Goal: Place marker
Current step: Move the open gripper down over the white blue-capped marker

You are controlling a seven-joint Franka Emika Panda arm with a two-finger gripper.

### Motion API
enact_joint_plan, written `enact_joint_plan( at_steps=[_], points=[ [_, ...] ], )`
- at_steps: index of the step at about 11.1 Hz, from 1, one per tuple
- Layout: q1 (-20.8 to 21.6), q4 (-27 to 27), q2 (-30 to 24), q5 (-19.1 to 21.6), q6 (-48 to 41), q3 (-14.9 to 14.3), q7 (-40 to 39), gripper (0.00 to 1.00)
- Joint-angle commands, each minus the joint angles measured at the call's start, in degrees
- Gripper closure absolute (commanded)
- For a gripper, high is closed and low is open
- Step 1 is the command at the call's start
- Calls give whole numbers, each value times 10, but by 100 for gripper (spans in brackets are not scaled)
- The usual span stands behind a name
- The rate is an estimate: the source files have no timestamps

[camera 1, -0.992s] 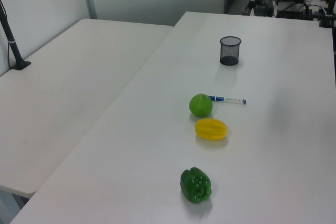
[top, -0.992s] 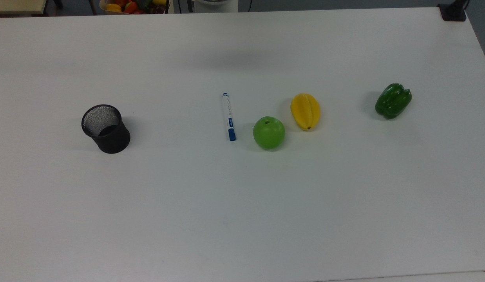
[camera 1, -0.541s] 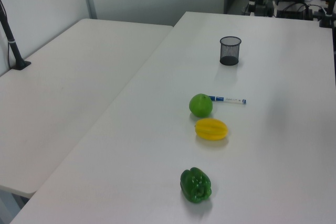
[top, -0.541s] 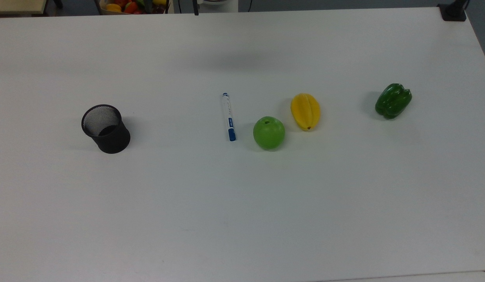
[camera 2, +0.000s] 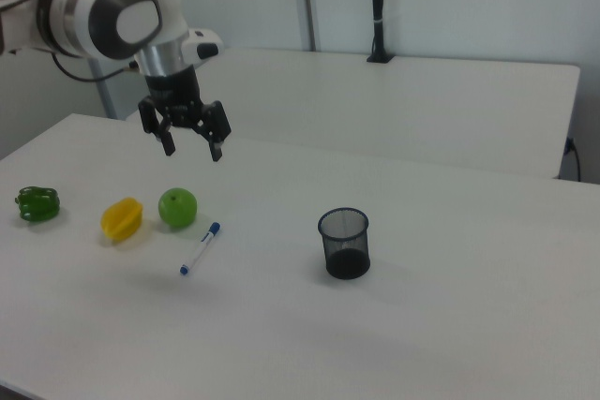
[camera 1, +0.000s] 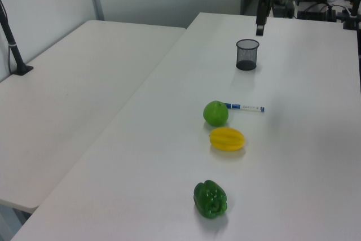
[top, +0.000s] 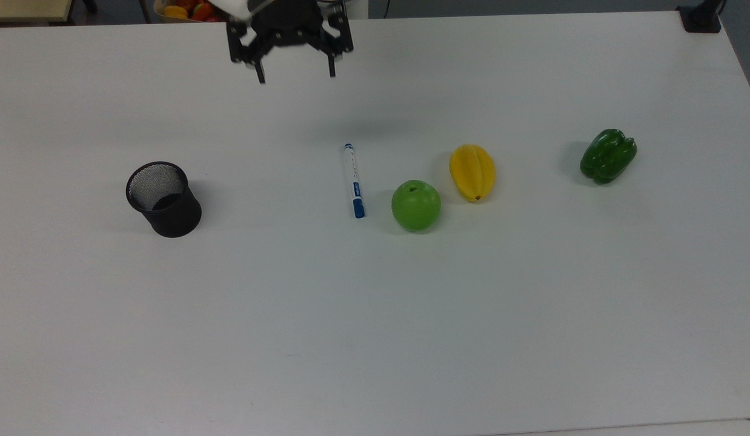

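Top view, left to right: black mesh cup (top: 163, 199); black two-finger hand (top: 295, 75) hung wide open and empty above the white table (top: 375, 303); slim white blue-capped marker (top: 353, 180) lay flat just beside the green apple (top: 415, 205).

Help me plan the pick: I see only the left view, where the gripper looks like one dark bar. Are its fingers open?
Observer: Yes. In the top view the gripper has both fingers spread wide, holding nothing.
Operator: Does the marker touch the apple?
Observer: No. The top view shows bare table between the marker and the green apple.
Operator: Anything in the cup?
Observer: The top view looks down into the black mesh cup; nothing lies inside.
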Motion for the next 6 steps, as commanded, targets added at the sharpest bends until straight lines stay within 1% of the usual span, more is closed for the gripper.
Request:
enact_joint_plan(
  at_steps=[1, 3, 6],
  points=[
    [13, -55, 34, -10, 95, -1, 1, 0],
    [20, -66, 70, -11, 152, -1, 30, 0],
    [28, -69, 109, -10, 196, -1, 47, 0]
  ],
)
